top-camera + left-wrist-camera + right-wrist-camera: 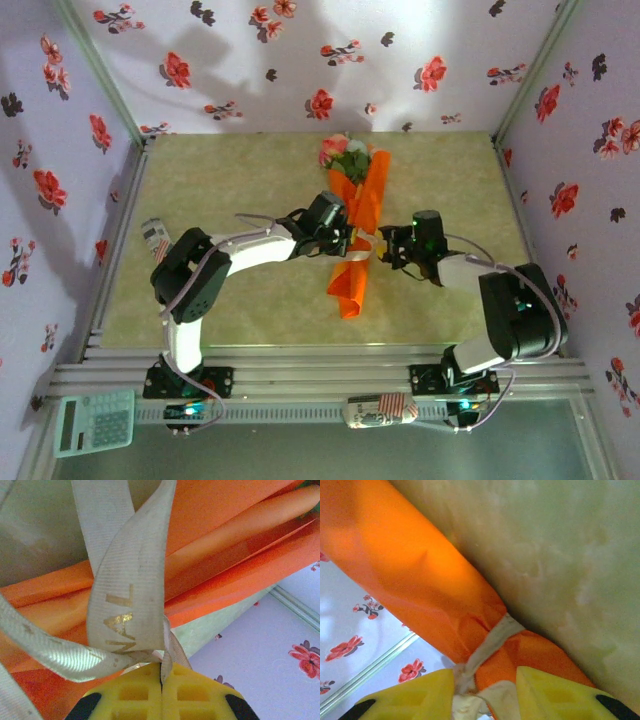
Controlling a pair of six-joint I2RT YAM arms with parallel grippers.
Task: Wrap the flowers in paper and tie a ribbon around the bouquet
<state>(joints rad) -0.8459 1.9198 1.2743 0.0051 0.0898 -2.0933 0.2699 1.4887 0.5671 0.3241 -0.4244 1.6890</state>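
Top view. Bouquet (357, 215) lay on the green mat (220, 190), about mid-table, running near to far. Flowers (341, 152) showed pink and green at the far, wide end, close to the back wall. The narrow orange tip pointed at the near edge. Ribbon (361, 254) crossed the cone's waist as a pale band. Left gripper (347, 240) sat against the waist from the left and right gripper (386, 248) from the right, with the cone between them. Finger positions were too small to read here. A calculator (93, 422) lay at the near left corner, off the mat.

Left wrist view. Left gripper (161, 692) had its yellow fingers (132, 697) pressed together with no gap. A strand of the ribbon (131, 605) ran into the seam and was pinched there. From that point the ribbon rose in a loop, with worn gold lettering on it. Folds of the orange paper (235, 540) lay just behind the loop.

Right wrist view. Right gripper (485, 695) had its yellow fingers (420, 695) standing apart. Bunched ribbon (490, 642) filled the gap between them. One band ran up from the bunch and around the orange paper (410, 575), cinching it into creases. Could not tell whether the fingers pressed on the bunch or only flanked it. The cone lay against the green mat (570, 555).
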